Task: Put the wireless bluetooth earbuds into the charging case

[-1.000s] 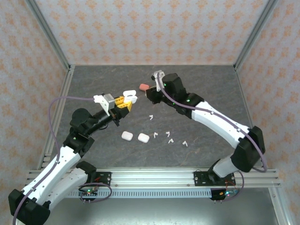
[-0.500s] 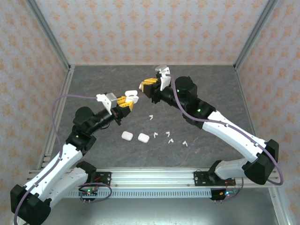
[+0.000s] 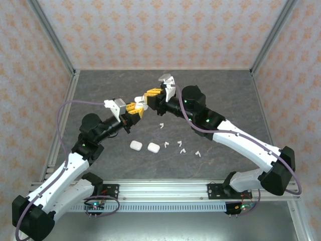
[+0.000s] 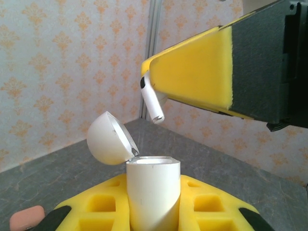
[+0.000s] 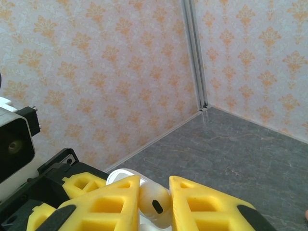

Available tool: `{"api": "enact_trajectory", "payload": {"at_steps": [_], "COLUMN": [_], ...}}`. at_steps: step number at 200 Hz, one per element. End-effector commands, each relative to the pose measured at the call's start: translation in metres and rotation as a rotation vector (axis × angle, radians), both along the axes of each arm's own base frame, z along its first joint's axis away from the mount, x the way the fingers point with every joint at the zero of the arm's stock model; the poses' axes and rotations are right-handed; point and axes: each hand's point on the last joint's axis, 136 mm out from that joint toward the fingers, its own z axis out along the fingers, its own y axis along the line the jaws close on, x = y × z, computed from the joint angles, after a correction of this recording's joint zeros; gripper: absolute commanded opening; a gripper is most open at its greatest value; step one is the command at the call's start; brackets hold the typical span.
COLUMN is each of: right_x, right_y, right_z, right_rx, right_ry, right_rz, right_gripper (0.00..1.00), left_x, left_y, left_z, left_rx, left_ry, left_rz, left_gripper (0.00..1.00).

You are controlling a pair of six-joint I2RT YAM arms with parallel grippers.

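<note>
Pinching a white earbud point(image 4: 152, 100) by its head, the right hand point(image 3: 150, 94) holds it stem-down just above the open charging case point(image 4: 153, 192), not touching it. The left hand point(image 3: 135, 107) is clamped on that case, which stands upright with its lid point(image 4: 108, 139) tipped back. Both meet in the air over the bench point(image 3: 225, 95), toward its far edge. Nearer the front edge lie two closed white cases point(image 3: 136, 145) side by side and several loose white earbuds point(image 3: 182, 150) to their right.
</note>
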Motion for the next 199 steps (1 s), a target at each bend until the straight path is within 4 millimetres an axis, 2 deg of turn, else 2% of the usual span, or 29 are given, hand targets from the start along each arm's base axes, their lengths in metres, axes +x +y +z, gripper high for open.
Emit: {"api": "enact_trajectory", "payload": {"at_steps": [1, 60, 158, 176, 199], "right_x": [-0.006, -0.014, -0.031, -0.033, -0.034], "right_y": [0.01, 0.025, 0.03, 0.032, 0.03], "right_z": [0.013, -0.002, -0.02, -0.013, 0.008], "right_rx": [0.034, -0.003, -0.064, -0.053, -0.019], "right_ry": [-0.034, 0.002, 0.102, 0.109, 0.106], "right_rz": [0.051, 0.117, 0.216, 0.232, 0.26], "right_gripper": [0.2, 0.2, 0.22, 0.25, 0.37], "left_x": [-0.003, -0.002, -0.005, -0.005, -0.007], "left_y": [-0.002, -0.003, -0.004, -0.004, -0.006], "left_z": [0.018, 0.018, 0.02, 0.02, 0.02], "left_rx": [-0.033, -0.032, -0.033, -0.034, -0.032], "left_ry": [-0.056, -0.055, -0.061, -0.062, -0.06], "left_rz": [-0.006, -0.009, -0.017, -0.019, -0.027], "left_gripper": [0.0, 0.0, 0.0, 0.0, 0.0]}}
